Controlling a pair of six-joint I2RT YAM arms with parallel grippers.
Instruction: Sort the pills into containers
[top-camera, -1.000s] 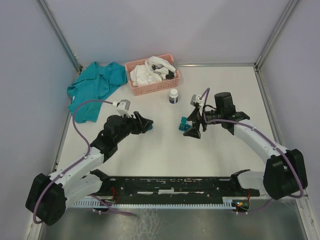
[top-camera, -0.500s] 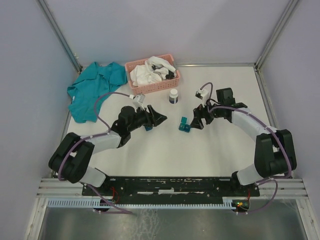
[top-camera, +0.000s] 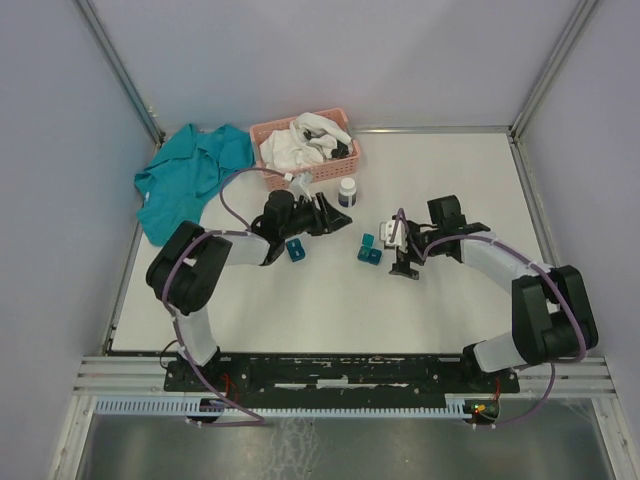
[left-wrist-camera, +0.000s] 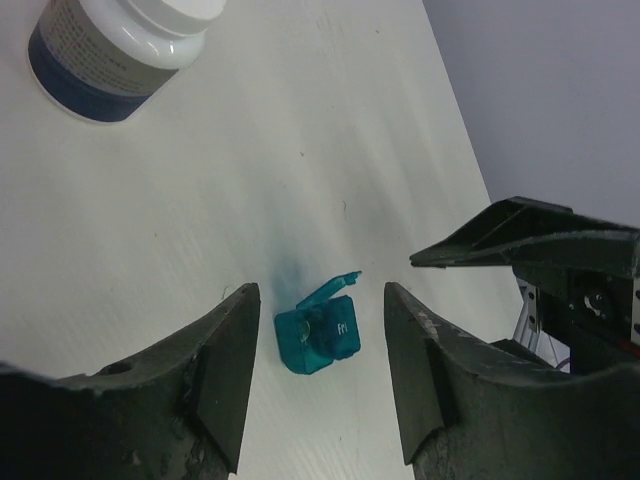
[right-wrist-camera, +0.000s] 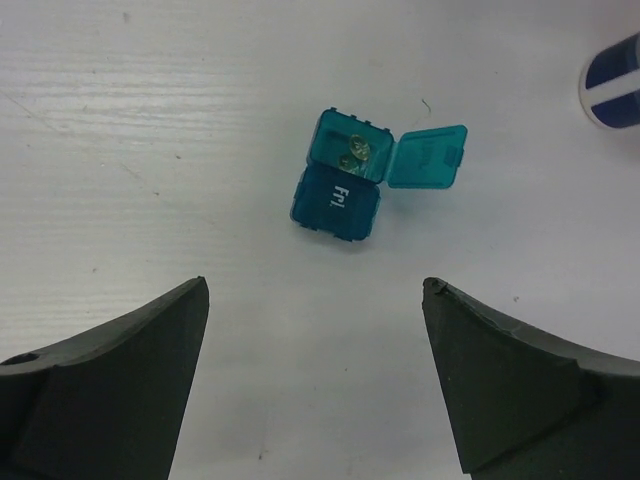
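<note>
Two teal-blue containers lie on the white table: one (top-camera: 296, 249) just in front of my left arm, the other (top-camera: 370, 250) at the middle. The middle one, marked "Fri", has its lid open with small pills inside in the right wrist view (right-wrist-camera: 338, 190). It also shows in the left wrist view (left-wrist-camera: 320, 337). My left gripper (top-camera: 328, 215) is open and empty (left-wrist-camera: 320, 290), between the white pill bottle (top-camera: 347, 192) and the middle container. My right gripper (top-camera: 400, 262) is open and empty (right-wrist-camera: 316, 287), just right of that container, apart from it.
A pink lattice basket (top-camera: 300, 176) of white cloth stands at the back. A teal shirt (top-camera: 185, 180) lies at the back left. The white bottle stands in the left wrist view's top left corner (left-wrist-camera: 120, 50) and at the right wrist view's right edge (right-wrist-camera: 615, 80).
My left arm has stretched right and back toward the bottle, leaving the left container on the table behind it. My right gripper has drawn back to the right of the middle container.
</note>
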